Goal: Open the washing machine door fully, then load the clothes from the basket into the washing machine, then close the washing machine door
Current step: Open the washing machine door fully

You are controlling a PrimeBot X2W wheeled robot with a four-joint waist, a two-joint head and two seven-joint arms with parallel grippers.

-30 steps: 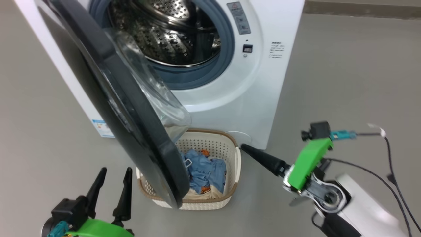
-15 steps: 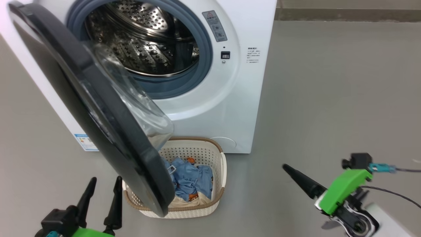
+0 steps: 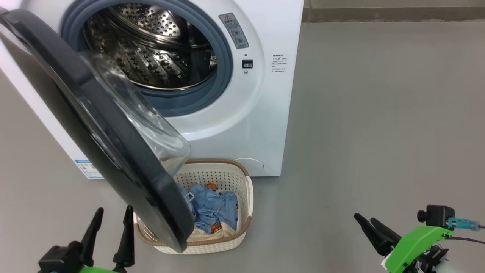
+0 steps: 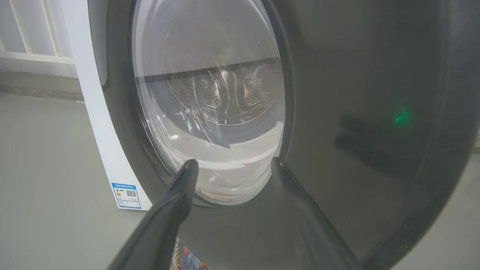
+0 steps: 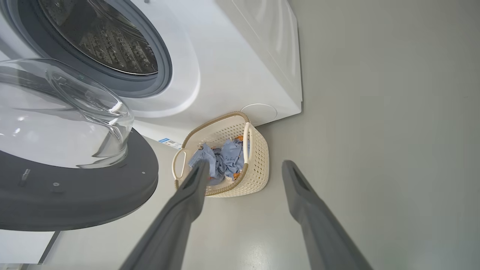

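Washing machine door (image 3: 113,151) is swung out from the washing machine (image 3: 242,125), but it's judged not to be opened all the way yet. Its black ring (image 3: 166,212) is hung right over the left part of the basket (image 3: 248,197), so step one is only half ticked off. Nothing's been loaded either: the clothes (image 3: 212,208) are all piled in the basket, and the drum (image 3: 151,49) looks bare as far as can be seen. Closing is obviously left for last.

Left hand (image 3: 115,209) is spread wide with nothing held. The door's outer face is right in front of it, though whether it's touched can't be told. Right hand (image 3: 364,217) is likewise spread wide and empty, and is kept well apart from everything. The basket is found ahead of it and off to its left, between the two hands but much nearer the left one.

No worktop is involved, by the way. Everything is set on a plain grey floor (image 3: 360,113), smooth and a bit glossy, with the basket parked just beside the machine's front. A darker skirting strip (image 3: 379,14) is seen far beyond the right hand, where the floor is met by the wall.
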